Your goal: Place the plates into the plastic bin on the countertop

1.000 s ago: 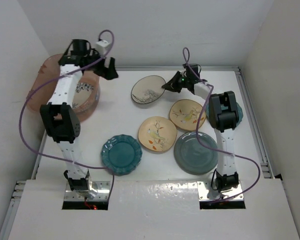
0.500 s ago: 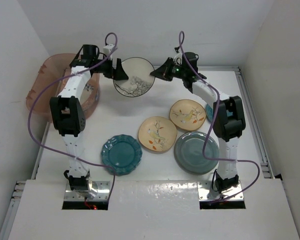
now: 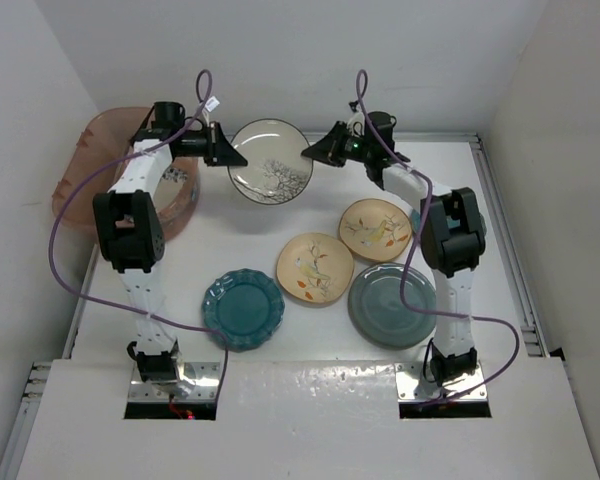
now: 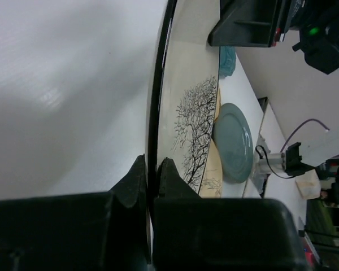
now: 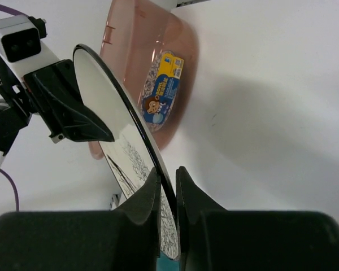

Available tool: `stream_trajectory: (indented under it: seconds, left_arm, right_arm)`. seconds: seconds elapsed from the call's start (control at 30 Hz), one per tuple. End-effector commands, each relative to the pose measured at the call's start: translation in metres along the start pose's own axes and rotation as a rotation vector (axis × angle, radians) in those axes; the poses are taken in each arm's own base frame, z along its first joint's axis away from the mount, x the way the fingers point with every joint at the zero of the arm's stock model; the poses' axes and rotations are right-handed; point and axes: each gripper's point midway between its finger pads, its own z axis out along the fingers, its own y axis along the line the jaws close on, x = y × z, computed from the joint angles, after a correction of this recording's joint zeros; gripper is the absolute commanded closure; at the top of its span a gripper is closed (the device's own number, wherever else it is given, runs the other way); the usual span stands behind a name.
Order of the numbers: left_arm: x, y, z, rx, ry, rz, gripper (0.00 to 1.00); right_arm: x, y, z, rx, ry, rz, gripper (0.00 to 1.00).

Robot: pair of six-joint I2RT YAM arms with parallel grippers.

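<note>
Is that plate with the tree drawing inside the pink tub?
No, the tree plate hangs beside the pink tub, pinched at opposite rims by the left fingers and right fingers.

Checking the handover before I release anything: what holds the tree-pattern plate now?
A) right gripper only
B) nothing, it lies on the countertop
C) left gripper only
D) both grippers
D: the left gripper and right gripper each pinch the tree-pattern plate at its rim, on opposite sides.

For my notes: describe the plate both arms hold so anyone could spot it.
At the back of the countertop, right of the pink plastic bin, the left gripper and right gripper pinch opposite edges of one raised plate. Unlike the teal plate and bird plates lying flat, it is white, dark-rimmed, with a black bare tree.
</note>
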Motion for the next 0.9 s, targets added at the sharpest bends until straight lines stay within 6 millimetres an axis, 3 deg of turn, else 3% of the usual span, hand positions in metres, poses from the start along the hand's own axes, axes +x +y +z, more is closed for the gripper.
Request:
stream_trajectory:
  seconds: [0.0,0.03,0.1,0.17,0.2,0.23,0.27,0.33,0.37,0.47,0.53,0.57,0.63,0.77,0.87]
  left_arm:
    - [-0.019,-0.018,-0.007,0.032,-0.042,0.158,1.00]
    - [-0.025,-0.020,-0.014,0.036,-0.055,0.157,1.00]
    - [-0.041,-0.025,-0.024,0.048,-0.091,0.171,1.00]
    - [-0.060,-0.025,-0.052,0.055,-0.151,0.175,1.00]
    - [-0.083,-0.035,-0.069,0.063,-0.209,0.203,1.00]
    - [-0.095,-0.043,-0.088,0.070,-0.247,0.221,1.00]
    - [-0.110,-0.033,-0.126,0.022,-0.321,0.223,1.00]
    - [-0.131,-0.034,-0.170,-0.011,-0.418,0.234,1.00]
    - [-0.138,-0.027,-0.209,-0.077,-0.478,0.240,1.00]
    - [-0.130,-0.010,-0.266,-0.204,-0.542,0.228,1.00]
    - [-0.105,0.026,-0.279,-0.286,-0.548,0.132,1.00]
    - [-0.095,0.036,-0.291,-0.324,-0.559,0.117,1.00]
    - [-0.065,0.072,-0.295,-0.411,-0.550,0.036,1.00]
    - [-0.028,0.121,-0.314,-0.605,-0.538,-0.017,1.00]
    - [-0.012,0.150,-0.313,-0.652,-0.523,-0.063,1.00]
  right_arm:
    - [-0.023,0.056,0.001,-0.119,-0.068,-0.028,0.92]
    - [-0.023,0.051,0.002,-0.106,-0.067,-0.025,0.71]
    - [-0.022,0.046,0.004,-0.091,-0.067,-0.017,0.48]
    - [-0.026,0.042,0.005,-0.074,-0.068,-0.008,0.13]
    - [-0.023,0.042,0.007,-0.069,-0.062,-0.009,0.05]
    - [-0.026,0.029,0.005,-0.014,-0.068,0.020,0.01]
    - [-0.028,0.023,0.001,0.008,-0.075,0.022,0.01]
    - [-0.028,0.015,-0.007,0.039,-0.089,0.033,0.01]
    - [-0.028,0.011,-0.011,0.052,-0.093,0.025,0.01]
    - [-0.010,0.000,-0.024,0.094,-0.065,0.030,0.01]
    - [0.000,-0.007,-0.029,0.121,-0.044,0.043,0.01]
    - [0.006,-0.011,-0.029,0.130,-0.030,0.041,0.01]
    - [0.010,-0.016,-0.032,0.148,-0.020,0.050,0.01]
    - [0.005,-0.020,-0.035,0.160,-0.030,0.077,0.01]
    - [0.003,-0.025,-0.039,0.177,-0.027,0.102,0.02]
